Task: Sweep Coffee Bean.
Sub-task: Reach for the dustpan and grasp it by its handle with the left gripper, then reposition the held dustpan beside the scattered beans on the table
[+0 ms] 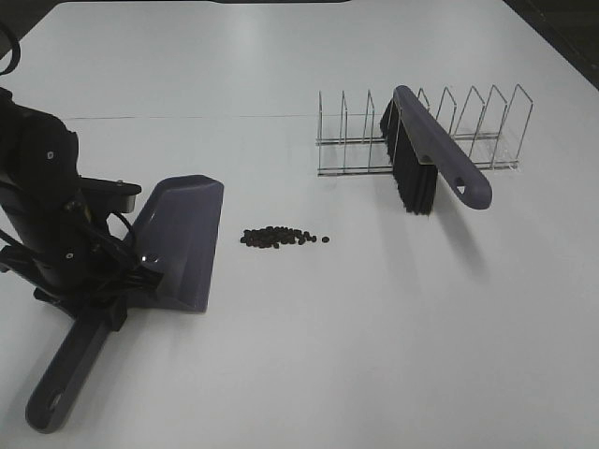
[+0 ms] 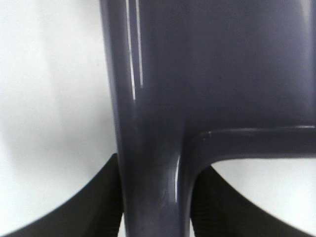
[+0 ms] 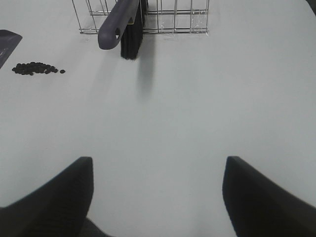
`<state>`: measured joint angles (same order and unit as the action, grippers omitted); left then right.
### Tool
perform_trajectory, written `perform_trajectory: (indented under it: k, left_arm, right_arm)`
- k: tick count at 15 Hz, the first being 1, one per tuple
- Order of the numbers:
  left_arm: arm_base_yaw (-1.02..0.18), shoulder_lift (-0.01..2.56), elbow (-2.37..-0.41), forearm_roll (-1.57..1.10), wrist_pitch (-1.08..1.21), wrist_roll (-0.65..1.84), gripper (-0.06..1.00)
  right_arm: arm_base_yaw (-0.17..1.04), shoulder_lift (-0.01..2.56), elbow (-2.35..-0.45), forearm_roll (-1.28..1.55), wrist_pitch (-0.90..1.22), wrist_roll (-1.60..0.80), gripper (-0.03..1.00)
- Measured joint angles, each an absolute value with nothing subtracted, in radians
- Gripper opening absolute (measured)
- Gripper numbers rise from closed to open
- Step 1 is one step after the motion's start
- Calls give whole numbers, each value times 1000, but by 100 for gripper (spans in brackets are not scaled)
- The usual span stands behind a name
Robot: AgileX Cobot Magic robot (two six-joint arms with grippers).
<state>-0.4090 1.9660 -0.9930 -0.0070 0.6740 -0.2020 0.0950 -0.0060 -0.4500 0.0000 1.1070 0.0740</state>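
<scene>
The coffee bean cluster (image 1: 277, 238) lies in a small dark patch on the white table, just right of the purple dustpan (image 1: 183, 241). The dustpan's handle runs toward the front-left corner. My left gripper (image 1: 108, 301) is shut on that handle close to the pan; in the left wrist view the dustpan handle (image 2: 153, 163) sits clamped between the black fingers (image 2: 96, 202). My right gripper (image 3: 158, 197) is open over bare table, well short of the coffee bean cluster (image 3: 35, 68). It is outside the exterior high view.
A purple brush with black bristles (image 1: 426, 154) leans in a wire rack (image 1: 487, 131) at the back right. From the right wrist, the brush (image 3: 121, 24) and the rack (image 3: 173, 19) are straight ahead, and a corner of the dustpan (image 3: 7, 42) shows.
</scene>
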Motion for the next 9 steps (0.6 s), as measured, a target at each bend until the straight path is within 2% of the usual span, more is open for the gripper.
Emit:
perform_trajectory:
  k: [9]
  left_arm:
    - [-409,1930,-993,49,692,-202,35]
  right_arm:
    - [95,-6,-450,0,1107,74,64]
